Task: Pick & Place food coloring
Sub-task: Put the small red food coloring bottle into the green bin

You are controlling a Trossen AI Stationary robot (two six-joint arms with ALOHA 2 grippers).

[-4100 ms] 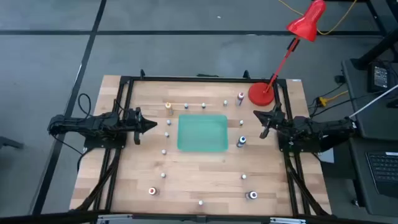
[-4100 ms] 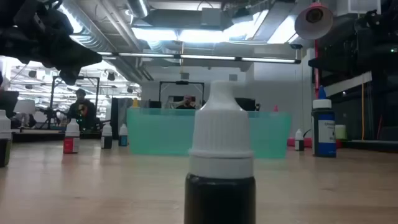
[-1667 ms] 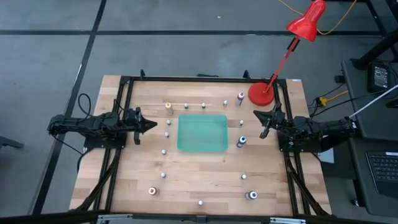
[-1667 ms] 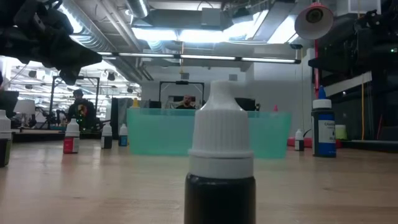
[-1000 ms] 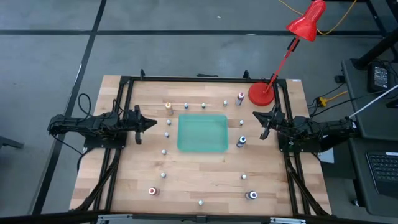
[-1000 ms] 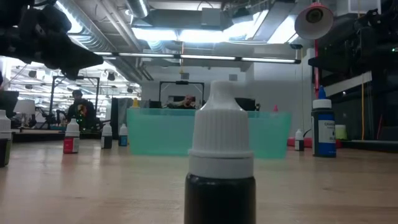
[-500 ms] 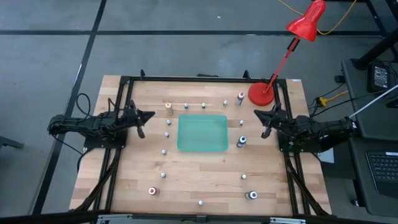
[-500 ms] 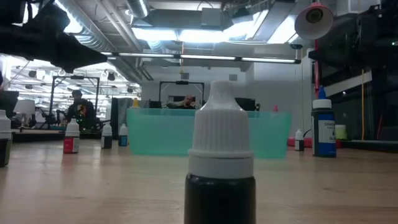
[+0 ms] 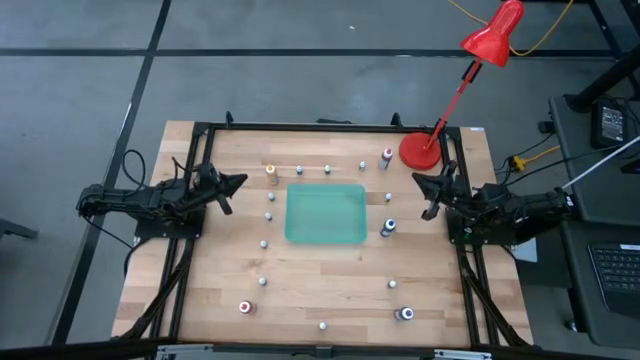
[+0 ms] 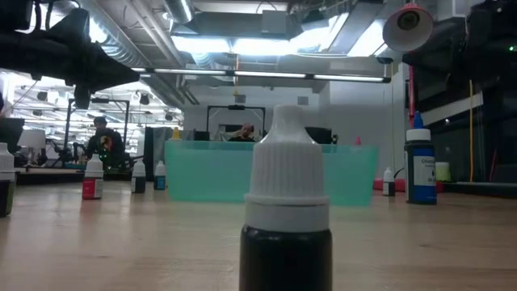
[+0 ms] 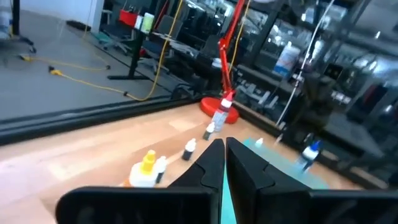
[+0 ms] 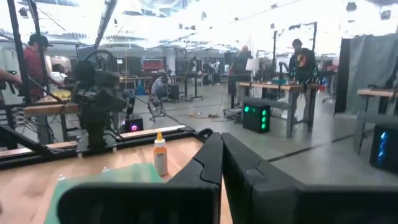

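- The food coloring bottles (image 9: 270, 172) stand scattered upright over the wooden table (image 9: 330, 275), ringed loosely around the green bin (image 9: 326, 213) at the table's middle; none rests in the bin.
- Along the far side runs a row: an orange-bodied bottle with a yellow cap at its left end, three small white-capped ones, then a red-capped bottle (image 9: 387, 156) near the lamp's base.
- A blue-capped dark bottle (image 9: 388, 228) stands just beside the bin's right edge; in the low view it shows as a tall bottle (image 10: 420, 166) right of the bin.
- Near the front edge sit a red-bodied bottle (image 9: 244, 307) at the left, a dark bottle (image 9: 405, 314) at the right, and a white-capped one (image 9: 323, 325) between them; the low view shows this last one close up, black-bodied with a ribbed white cap (image 10: 287, 202).
- The left gripper (image 9: 236, 183) hangs above the table's left side, left of the orange-bodied bottle and apart from it, fingers pressed together on nothing, as its wrist view (image 11: 222, 163) shows.
- The right gripper (image 9: 424, 186) hangs over the right side, near the red desk lamp's round base (image 9: 419, 150), also clenched and empty (image 12: 219, 155).
- People (image 12: 301, 59) show in the room beyond the table.
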